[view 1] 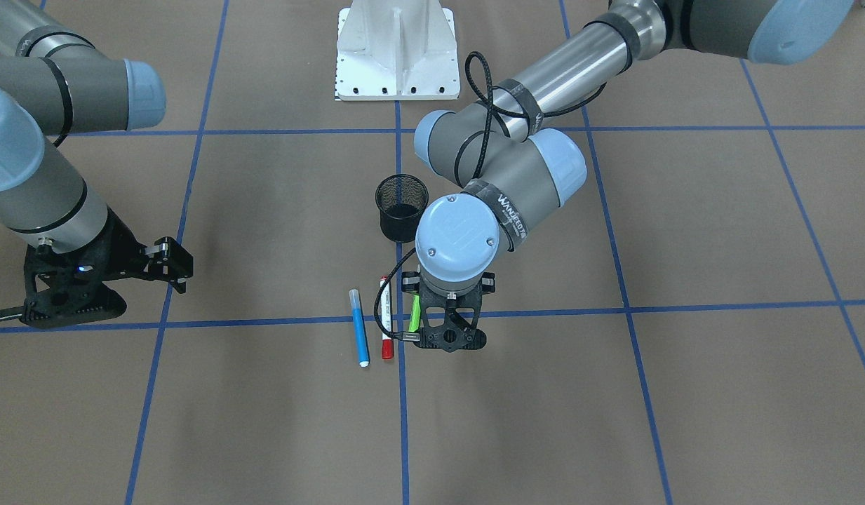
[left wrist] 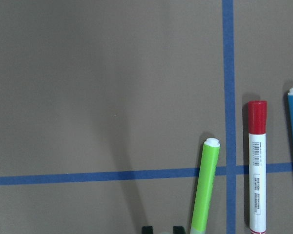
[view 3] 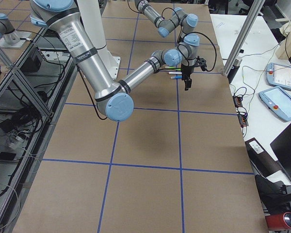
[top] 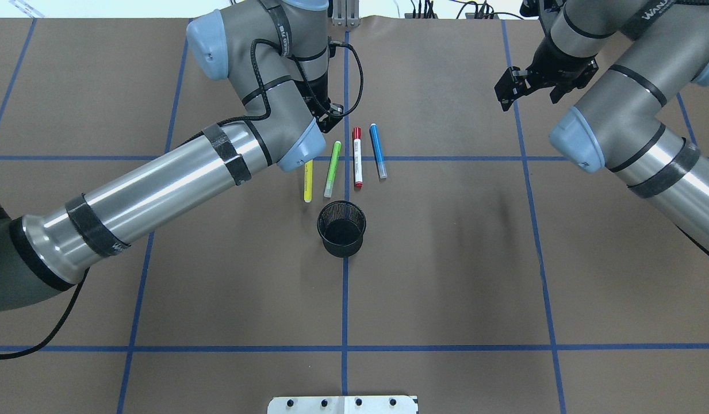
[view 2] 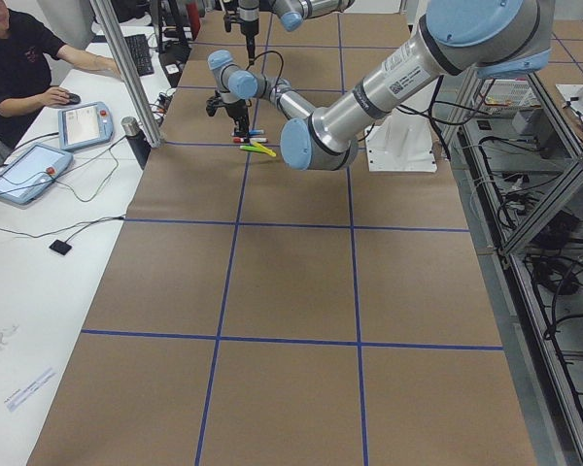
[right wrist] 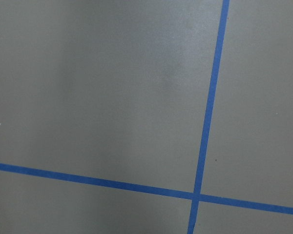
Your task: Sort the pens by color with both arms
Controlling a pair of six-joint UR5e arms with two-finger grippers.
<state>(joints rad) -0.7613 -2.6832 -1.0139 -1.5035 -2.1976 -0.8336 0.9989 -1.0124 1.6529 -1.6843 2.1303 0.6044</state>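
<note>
Three pens lie side by side on the brown table: lime green, white with a red cap and blue. My left gripper points down and holds the yellow pen's far end, which the arm hides. In the left wrist view its fingertips stand a pen's width apart at the bottom edge, with something pale between them, left of the green pen. My right gripper is open and empty, far to the right of the pens.
A black mesh cup stands upright and empty just on the robot's side of the pens. The white pedestal is at the robot's base. Blue tape lines cross the table. An operator sits at a side desk.
</note>
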